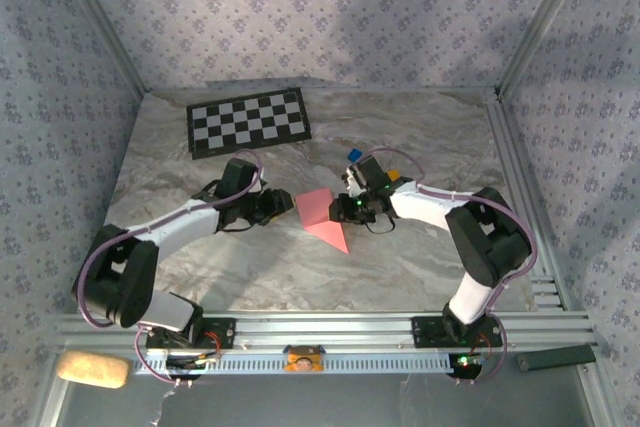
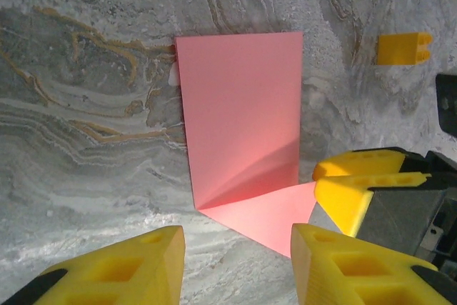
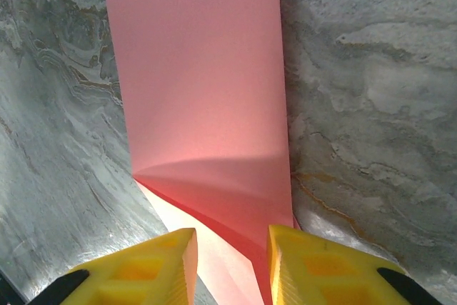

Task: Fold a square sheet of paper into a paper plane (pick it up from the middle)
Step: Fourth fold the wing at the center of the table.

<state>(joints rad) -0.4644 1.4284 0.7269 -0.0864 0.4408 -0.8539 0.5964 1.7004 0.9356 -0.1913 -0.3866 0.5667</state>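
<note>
Salmon-pink sheet of paper (image 1: 322, 215) lies on the marble table (image 1: 420, 267) between both grippers, with one corner folded into a raised flap. The flap's near end is cut off at the bottom of the right wrist view, so contact is hard to judge. Right gripper (image 3: 228, 232) straddles the flap with its fingers apart, probably not pinching. Left gripper (image 2: 235, 237) is partly open, the flap's corner just beside one finger.
</note>
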